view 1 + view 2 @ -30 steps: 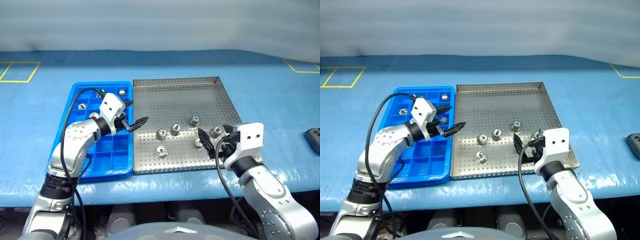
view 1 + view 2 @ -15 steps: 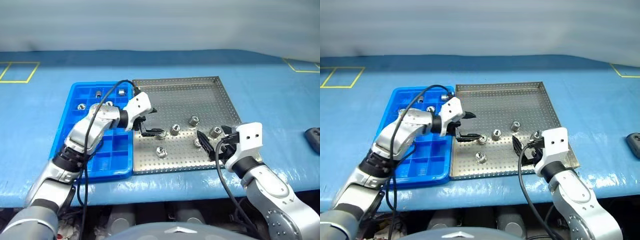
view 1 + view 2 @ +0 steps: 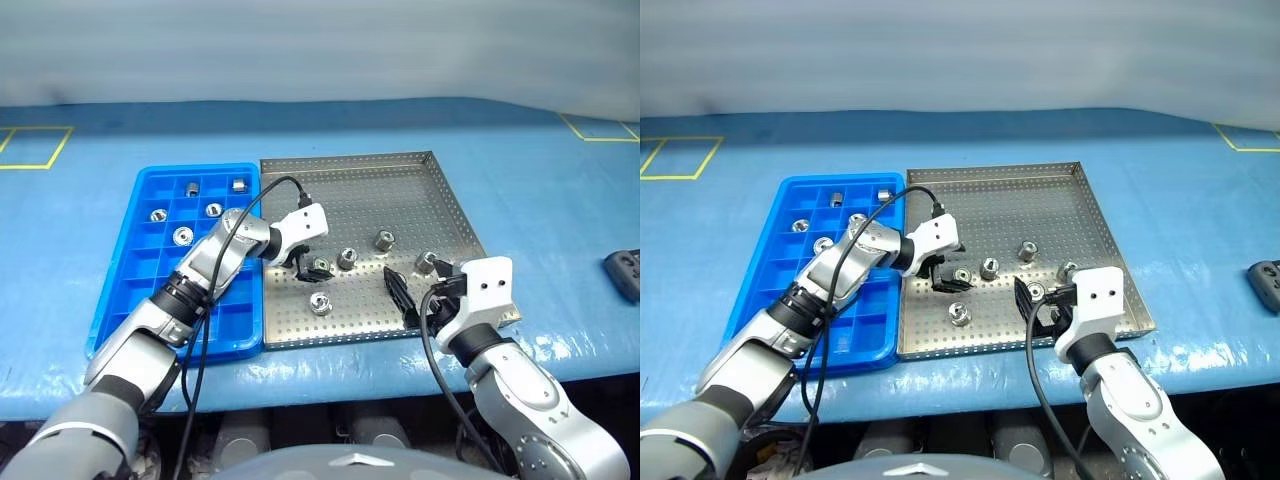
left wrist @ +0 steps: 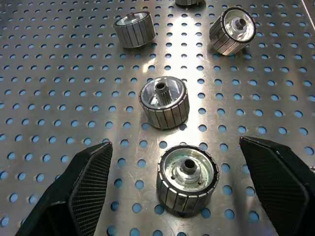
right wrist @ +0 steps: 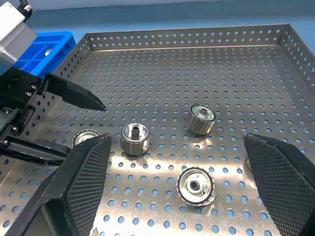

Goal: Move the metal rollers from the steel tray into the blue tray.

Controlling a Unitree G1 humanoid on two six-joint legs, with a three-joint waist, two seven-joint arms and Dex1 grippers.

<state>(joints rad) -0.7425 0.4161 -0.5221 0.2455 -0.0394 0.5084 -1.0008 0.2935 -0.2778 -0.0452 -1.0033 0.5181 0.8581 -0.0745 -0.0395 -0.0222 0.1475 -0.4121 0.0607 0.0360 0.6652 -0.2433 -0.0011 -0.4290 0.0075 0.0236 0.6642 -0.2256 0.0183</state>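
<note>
The steel tray (image 3: 395, 190) holds several loose metal rollers, among them one near the front (image 3: 320, 303), one mid-tray (image 3: 347, 258) and one further back (image 3: 384, 240). My left gripper (image 3: 308, 268) is down at the tray's left part, open, with its fingers on either side of a roller (image 4: 187, 179) and apart from it. A second roller (image 4: 164, 103) stands just beyond. My right gripper (image 3: 415, 280) hovers open over the tray's front right, holding nothing. The blue tray (image 3: 140, 300) lies left of the steel tray and has several rollers (image 3: 182, 235) in its far compartments.
Both trays lie on a pale blue table cover (image 3: 540, 200) marked with yellow squares (image 3: 30, 148). A dark object (image 3: 624, 272) sits at the right edge. The steel tray's low rims (image 5: 187, 34) surround the rollers.
My left gripper swung from the blue tray's right edge rightward and down into the steel tray, and now straddles a roller. The right gripper has hardly moved.
</note>
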